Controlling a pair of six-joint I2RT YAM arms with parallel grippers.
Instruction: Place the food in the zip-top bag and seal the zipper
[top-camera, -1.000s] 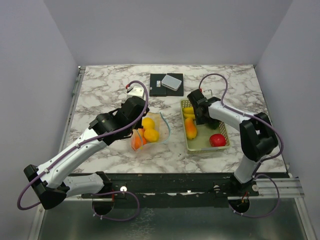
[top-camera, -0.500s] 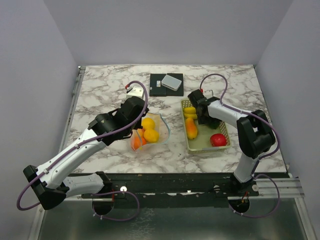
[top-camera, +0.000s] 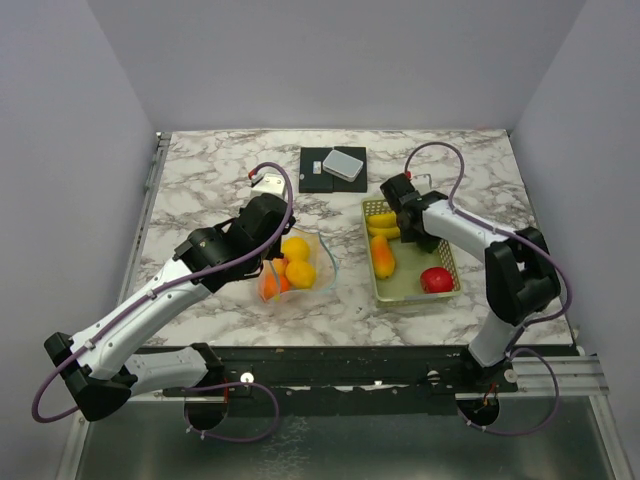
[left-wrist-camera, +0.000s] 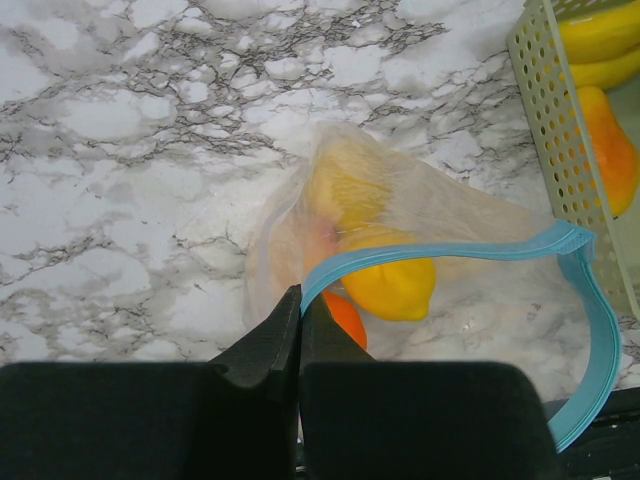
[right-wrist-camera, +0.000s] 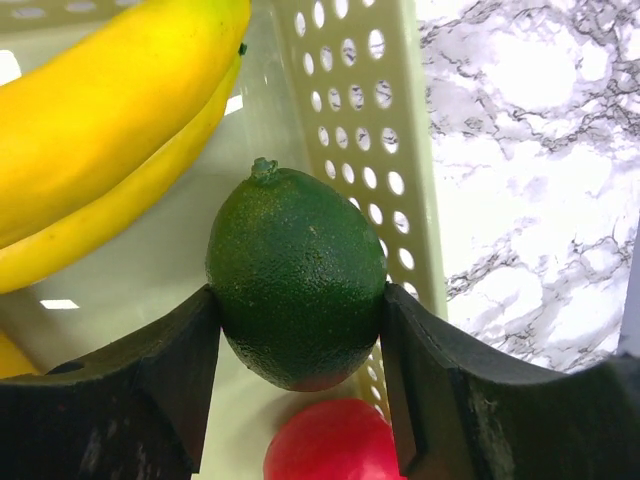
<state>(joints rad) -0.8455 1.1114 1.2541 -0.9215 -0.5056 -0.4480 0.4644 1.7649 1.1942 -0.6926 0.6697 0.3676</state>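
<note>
Right tool (right-wrist-camera: 297, 300) pinches the dark green fruit (right-wrist-camera: 296, 265) at its girth — judged rigid, light, slick, liable to squirt out — left tool (left-wrist-camera: 300, 300) clamps the zipper (left-wrist-camera: 450, 253).

Slotted basket (top-camera: 418, 298) and black pad (top-camera: 312, 180) sit on marble table (top-camera: 200, 180).

Bright, even light falls from overhead — the arms (top-camera: 160, 290) leave only faint, soft-edged shadows on the marble counter (top-camera: 200, 190). In the right wrist view small white glare patches sit on the basket (right-wrist-camera: 130, 280) floor, and the dark green fruit (right-wrist-camera: 295, 270) carries a dull sheen. The left claw (left-wrist-camera: 299, 305) is flat, featureless black along the frame's bottom, while the zip-top bag (left-wrist-camera: 400, 200) is crisp — its film slightly hazy.
</note>
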